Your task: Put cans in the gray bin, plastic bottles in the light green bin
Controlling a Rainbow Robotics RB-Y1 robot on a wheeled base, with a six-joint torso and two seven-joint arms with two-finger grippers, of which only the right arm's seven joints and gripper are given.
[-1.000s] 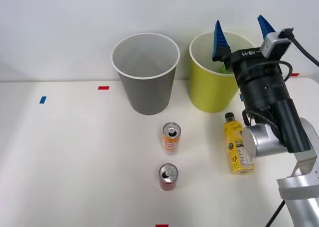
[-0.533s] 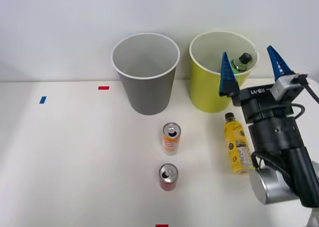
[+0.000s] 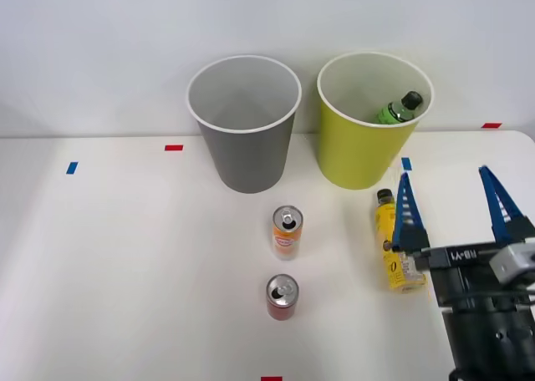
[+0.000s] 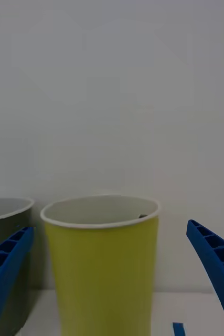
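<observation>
**Op A:** Status of the right gripper (image 3: 454, 207)?

**Op B:** Fingers spread wide, nothing between them, no contact w/ any item. In the front view it sits at the table's right side, fingertips up and pointing toward the bins. Wrist view: the two blue fingers (image 4: 7, 262) stand at the corners, w/ the light green bin (image 4: 104, 262) centred in the gap.

**Op A:** Item locations?

**Op B:** Green bottle (image 3: 398, 109) is already in the light green bin (image 3: 359, 147), leaning on the inner wall, cap up. Yellow bottle (image 3: 395, 243) lies flat on the table, just in front of that bin. Orange-and-white can (image 3: 287, 231) and red can (image 3: 281, 296) stand upright in front of the gray bin (image 3: 244, 139), which looks to have nothing in it.

**Op A:** Key relation for next move?

**Op B:** Judgement: yellow bottle is next, being nearest. It lies below and just to the robot's left of the left finger, which overlaps it in the front view. Long axis runs near-far, cap toward the bins, slightly angled. Fingers must pitch down and shift left, then close across the short axis. Cans are well apart to the left.
</observation>
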